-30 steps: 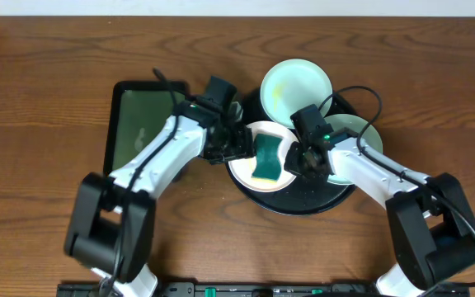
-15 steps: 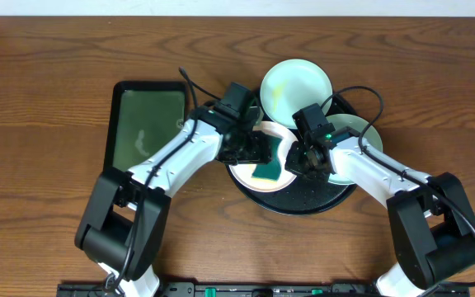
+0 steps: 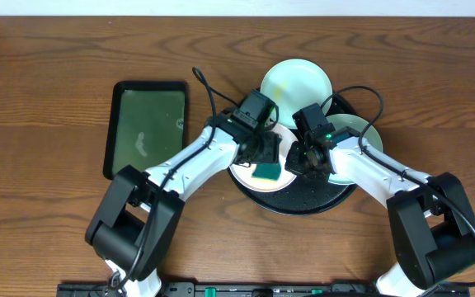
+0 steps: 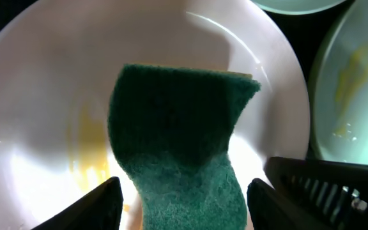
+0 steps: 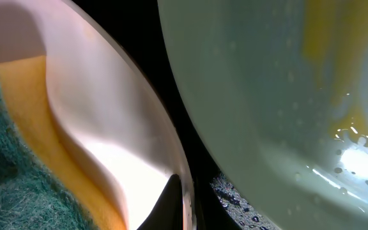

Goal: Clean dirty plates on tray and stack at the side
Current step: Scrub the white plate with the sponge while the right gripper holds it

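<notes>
The round black tray [image 3: 303, 196] holds three plates. A pale mint plate [image 3: 296, 85] lies at its back. Another mint plate [image 3: 361, 132], yellow-smeared [image 5: 267, 96], lies at its right, half under my right arm. A white plate [image 3: 242, 172] with a yellow smear [image 4: 88, 147] lies at the front left. My left gripper [image 3: 263, 157] [image 4: 184, 191] is open around a green and yellow sponge [image 3: 266, 172] [image 4: 177, 140] lying on the white plate. My right gripper [image 3: 302, 162] [image 5: 183, 207] is shut on the white plate's right rim [image 5: 107, 128].
A smaller rectangular dark green tray [image 3: 147, 124] lies on the wooden table [image 3: 48, 91] left of the round tray. The two arms meet close together over the round tray. Droplets speckle the black tray floor [image 5: 235, 198]. A black cable [image 3: 369, 92] loops over the right plate.
My left gripper has swung right, from the white plate's left rim to over its middle. My right gripper has stayed on the rim.
</notes>
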